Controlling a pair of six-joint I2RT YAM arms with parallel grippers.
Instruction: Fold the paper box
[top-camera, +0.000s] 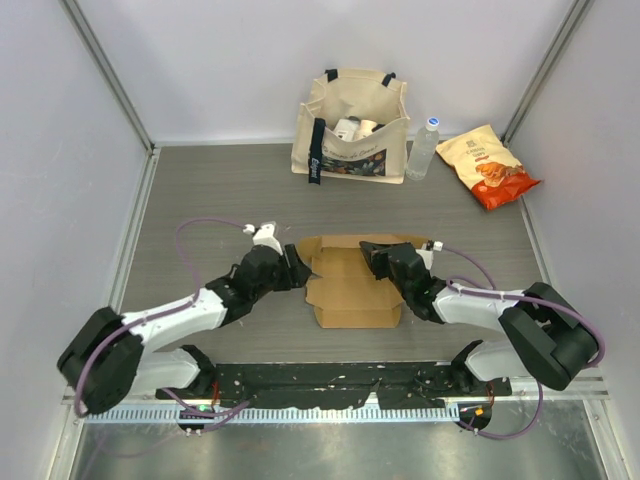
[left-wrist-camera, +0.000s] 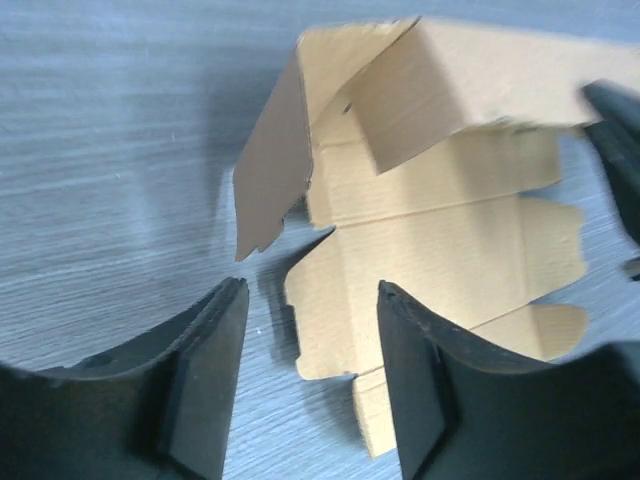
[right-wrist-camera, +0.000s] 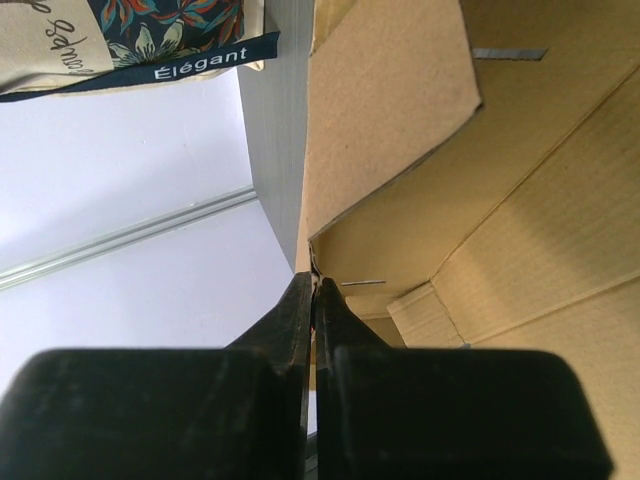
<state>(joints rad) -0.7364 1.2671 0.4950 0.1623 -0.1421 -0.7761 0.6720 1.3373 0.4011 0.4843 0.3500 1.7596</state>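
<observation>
The paper box (top-camera: 352, 283) is plain brown cardboard, lying in the middle of the table with its far panels raised and its near flaps flat. My left gripper (top-camera: 297, 270) is open at the box's left edge; in the left wrist view it (left-wrist-camera: 310, 345) has nothing between its fingers, with a flat side flap (left-wrist-camera: 440, 270) just ahead. My right gripper (top-camera: 374, 254) is shut on a raised wall of the box at its far side; in the right wrist view it (right-wrist-camera: 314, 285) pinches the cardboard edge (right-wrist-camera: 400, 130).
A beige printed tote bag (top-camera: 352, 128) stands at the back centre, with a clear bottle (top-camera: 423, 148) to its right. A yellow-orange snack packet (top-camera: 486, 165) lies at the back right. White walls enclose the table on the left, right and rear.
</observation>
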